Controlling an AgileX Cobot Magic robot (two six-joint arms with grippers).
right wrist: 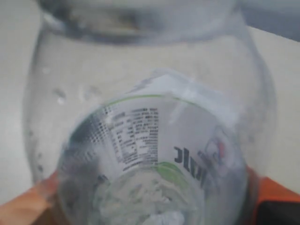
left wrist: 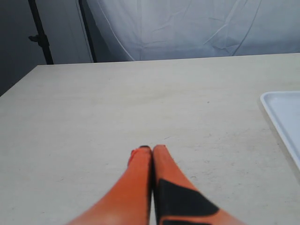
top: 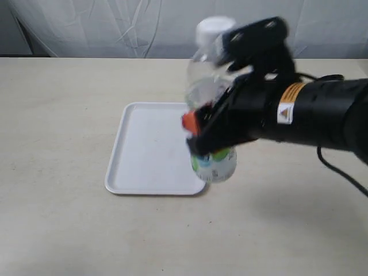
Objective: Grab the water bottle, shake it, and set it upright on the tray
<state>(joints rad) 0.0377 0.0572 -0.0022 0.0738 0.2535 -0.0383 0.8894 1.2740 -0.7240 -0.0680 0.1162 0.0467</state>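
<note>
The water bottle [top: 214,164] is clear with a white cap and hangs upright, slightly tilted, above the right edge of the tray [top: 150,150]. My right gripper [top: 198,127] is shut on its middle, orange fingers on both sides. In the right wrist view the water bottle [right wrist: 150,140] fills the picture, its label lettering showing through the plastic, with orange fingertips [right wrist: 28,206] at both sides. The white tray is flat and bare. My left gripper [left wrist: 152,149] is shut on nothing, high over the table, with the tray's corner [left wrist: 283,117] off to one side. The left arm is out of the exterior view.
A pale beige table [top: 63,115] carries everything. A white cloth backdrop [top: 115,26] hangs behind it. A dark stand [left wrist: 40,33] rises beyond the table's far corner in the left wrist view. The right arm's black body [top: 310,112] stretches in from the right.
</note>
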